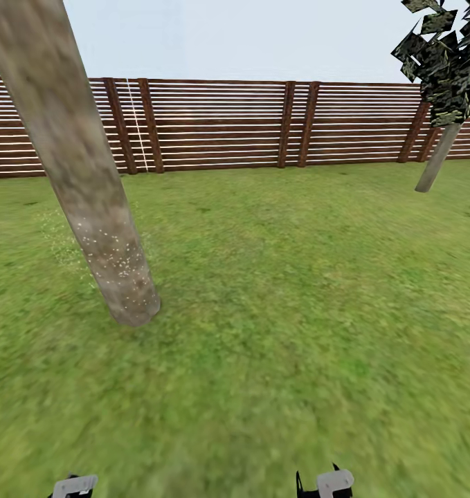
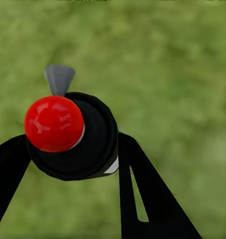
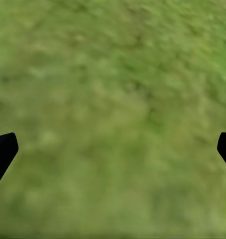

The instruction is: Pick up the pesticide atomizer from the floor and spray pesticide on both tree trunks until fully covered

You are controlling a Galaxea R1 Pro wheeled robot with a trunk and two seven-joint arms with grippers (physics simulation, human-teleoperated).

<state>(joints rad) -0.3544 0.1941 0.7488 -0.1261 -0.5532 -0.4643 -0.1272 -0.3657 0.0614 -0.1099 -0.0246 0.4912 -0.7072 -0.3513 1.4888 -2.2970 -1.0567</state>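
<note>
In the left wrist view the pesticide atomizer is a round black bottle seen end-on, with a red ball top and a grey nozzle. My left gripper is shut on it, one black finger on each side, above blurry grass. The near tree trunk leans at the left of the head view. White pesticide specks dot its lower part and the grass beside it. The second tree stands far right by the fence. My right gripper is open over bare grass.
A brown slatted fence closes the lawn at the back. Open grass floor stretches between the two trees. Both wrists, left and right, sit at the bottom edge of the head view.
</note>
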